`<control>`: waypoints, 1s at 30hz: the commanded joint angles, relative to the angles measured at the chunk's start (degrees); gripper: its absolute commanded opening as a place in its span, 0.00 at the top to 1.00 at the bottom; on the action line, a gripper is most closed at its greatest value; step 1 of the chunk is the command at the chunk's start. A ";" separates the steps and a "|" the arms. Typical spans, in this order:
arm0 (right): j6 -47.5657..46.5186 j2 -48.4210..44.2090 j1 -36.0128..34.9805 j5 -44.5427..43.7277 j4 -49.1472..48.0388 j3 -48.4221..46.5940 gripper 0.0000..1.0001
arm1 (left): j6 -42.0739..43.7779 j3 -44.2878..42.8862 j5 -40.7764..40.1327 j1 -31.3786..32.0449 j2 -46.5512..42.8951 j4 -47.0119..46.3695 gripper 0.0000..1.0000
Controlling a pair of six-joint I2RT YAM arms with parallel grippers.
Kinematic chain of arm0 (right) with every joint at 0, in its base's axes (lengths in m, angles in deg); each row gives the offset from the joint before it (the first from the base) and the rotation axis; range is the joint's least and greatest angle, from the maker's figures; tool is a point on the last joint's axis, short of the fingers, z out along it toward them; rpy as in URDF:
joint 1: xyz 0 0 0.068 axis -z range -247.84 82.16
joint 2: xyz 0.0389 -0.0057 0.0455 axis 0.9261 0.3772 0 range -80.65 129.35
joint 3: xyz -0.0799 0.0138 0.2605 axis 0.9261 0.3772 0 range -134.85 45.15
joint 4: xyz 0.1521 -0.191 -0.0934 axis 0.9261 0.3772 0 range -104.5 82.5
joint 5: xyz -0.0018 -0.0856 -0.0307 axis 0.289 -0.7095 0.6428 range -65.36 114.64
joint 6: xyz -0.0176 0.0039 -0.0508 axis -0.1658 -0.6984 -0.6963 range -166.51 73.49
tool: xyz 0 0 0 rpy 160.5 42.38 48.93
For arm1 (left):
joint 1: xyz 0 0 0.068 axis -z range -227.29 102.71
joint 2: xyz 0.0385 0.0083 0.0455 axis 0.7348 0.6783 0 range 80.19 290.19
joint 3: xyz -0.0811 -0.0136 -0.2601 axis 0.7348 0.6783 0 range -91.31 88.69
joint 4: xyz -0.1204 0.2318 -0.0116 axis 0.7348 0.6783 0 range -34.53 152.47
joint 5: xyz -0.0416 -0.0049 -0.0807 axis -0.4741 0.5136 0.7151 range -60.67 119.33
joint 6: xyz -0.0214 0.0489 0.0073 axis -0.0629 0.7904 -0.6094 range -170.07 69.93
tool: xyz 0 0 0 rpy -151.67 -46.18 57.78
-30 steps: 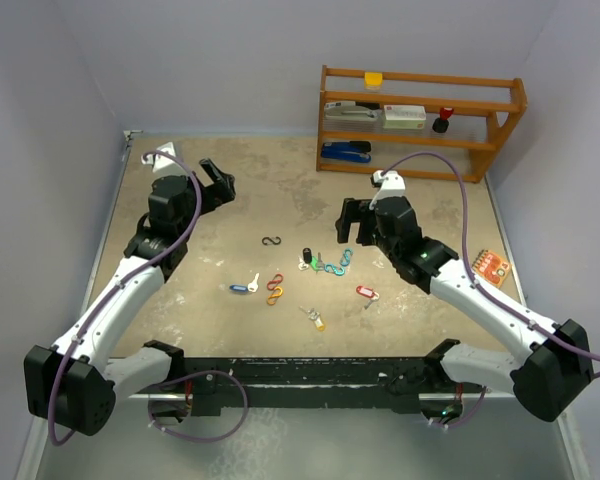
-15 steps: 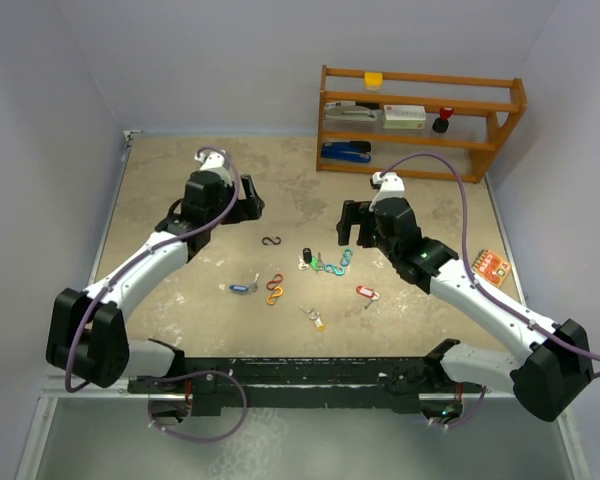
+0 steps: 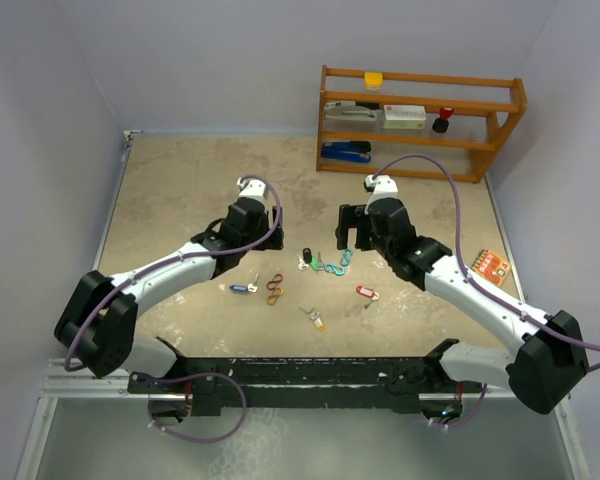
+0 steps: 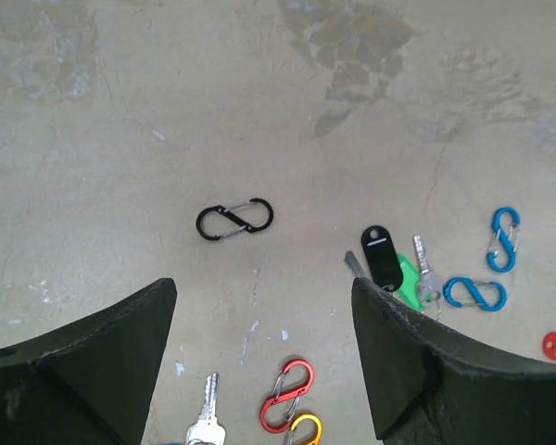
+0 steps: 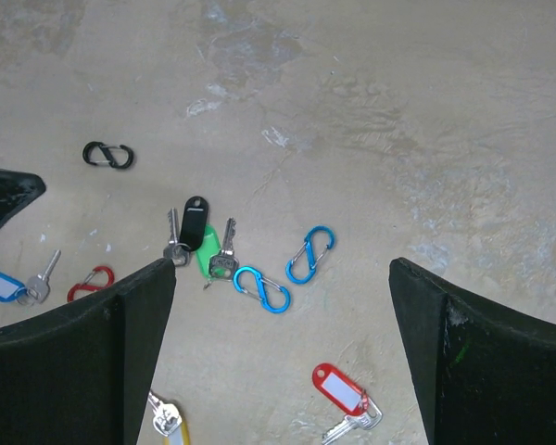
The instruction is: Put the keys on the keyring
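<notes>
Several keys lie mid-table: a blue-tagged one (image 3: pixel 242 288), a yellow one (image 3: pixel 314 319), a red one (image 3: pixel 366 292) and a black and green pair (image 3: pixel 309 258). S-shaped keyring clips lie among them: black (image 4: pixel 234 222), red (image 4: pixel 287 408) over orange (image 4: pixel 306 431), and two blue (image 5: pixel 261 289). My left gripper (image 3: pixel 250 255) hovers open over the table, with the red clip low between its fingers (image 4: pixel 262 297) and the black clip ahead. My right gripper (image 3: pixel 352 238) hangs open above the blue clips (image 5: pixel 283 278), holding nothing.
A wooden shelf (image 3: pixel 420 120) with a stapler and small items stands at the back right. An orange card (image 3: pixel 491 266) lies near the right wall. Grey walls close in the table on three sides.
My left arm has swung from the back left toward the middle, ending over the black and red clips. The right arm has hardly moved.
</notes>
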 commanded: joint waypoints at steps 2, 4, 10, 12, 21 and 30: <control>-1.03 -1.83 -0.32 -0.10 -1.12 -0.96 0.00 | 0.53 -1.78 -2.44 3.20 1.94 -2.03 0.26; -1.03 -2.51 -0.35 -0.57 -1.29 -0.52 0.00 | 0.23 -1.19 -3.84 5.43 1.70 -2.37 0.25; -1.07 -3.10 -0.31 -0.61 -0.98 -0.25 0.00 | 2.27 -1.58 -8.88 7.27 4.56 -2.80 0.26; -1.18 -3.03 -0.33 -0.64 -1.06 -0.22 0.00 | 3.89 -1.86 -10.21 7.30 6.18 -2.87 0.26; -1.37 -2.88 -0.33 -0.99 -1.11 -0.27 0.00 | 5.16 -1.85 -6.94 7.27 9.46 -5.95 0.26; -1.58 -3.05 -0.29 -1.44 -0.63 -0.60 0.00 | 3.97 -4.44 -5.04 7.26 14.92 -7.53 0.26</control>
